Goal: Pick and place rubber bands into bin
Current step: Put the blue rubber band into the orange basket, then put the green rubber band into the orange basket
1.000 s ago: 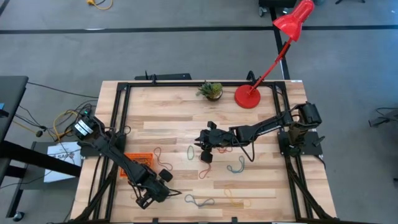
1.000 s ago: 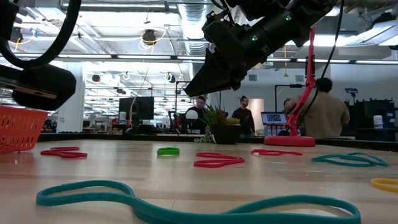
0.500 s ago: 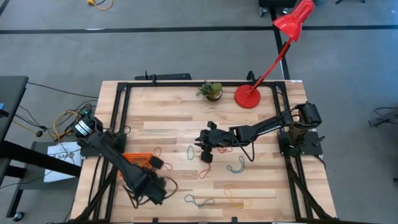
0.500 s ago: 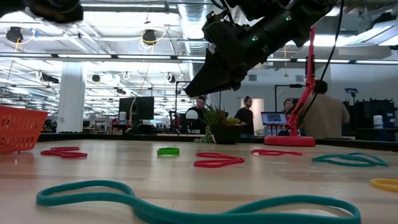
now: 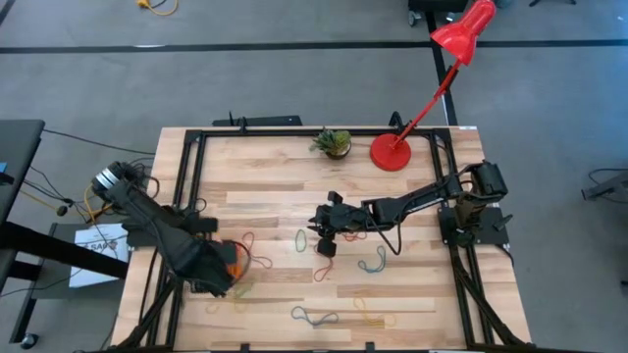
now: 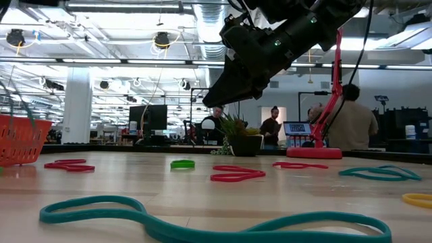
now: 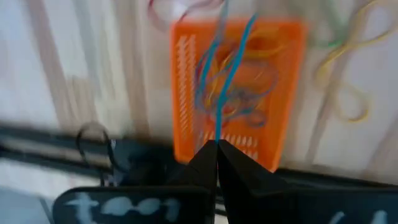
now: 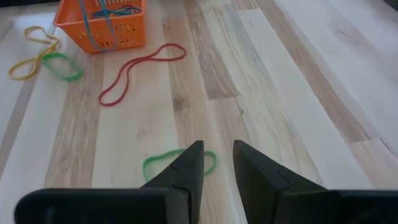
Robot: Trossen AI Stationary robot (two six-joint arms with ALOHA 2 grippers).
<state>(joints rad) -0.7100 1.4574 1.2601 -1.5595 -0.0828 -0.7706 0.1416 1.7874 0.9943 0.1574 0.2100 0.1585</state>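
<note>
The orange bin (image 5: 235, 253) sits near the table's left edge with several rubber bands in it. My left gripper (image 7: 216, 146) hovers just above the bin (image 7: 186, 93), shut on a blue rubber band (image 7: 233, 62). The right wrist view shows that band's strands (image 8: 107, 9) hanging in front of the bin (image 8: 124, 28). My right gripper (image 8: 217, 163) waits open at mid-table above a green band (image 8: 177, 163). Loose bands lie flat on the table: red (image 5: 257, 245), red (image 5: 322, 273), grey-blue (image 5: 373, 260), grey (image 5: 314, 316), and yellow (image 5: 368, 309). My left gripper pinches the blue band's top end (image 7: 217, 138) between its two fingertips, coming from above and pointing down. The band hangs below the fingers in straight strands. Its lower part (image 7: 214, 102) hangs in front of the bin, outside it.
Yellow and green bands (image 5: 235, 289) lie just near of the bin. A small potted plant (image 5: 334, 143) and the red lamp base (image 5: 391, 152) stand by the far edge. A black frame (image 5: 191, 176) borders the table. People stand in the room beyond the table.
My left gripper has risen from close to the table's near edge and moved toward the far left, to above the bin. It has stayed shut and carried the blue band clear of the table, so the band now hangs in front of the bin's side.
</note>
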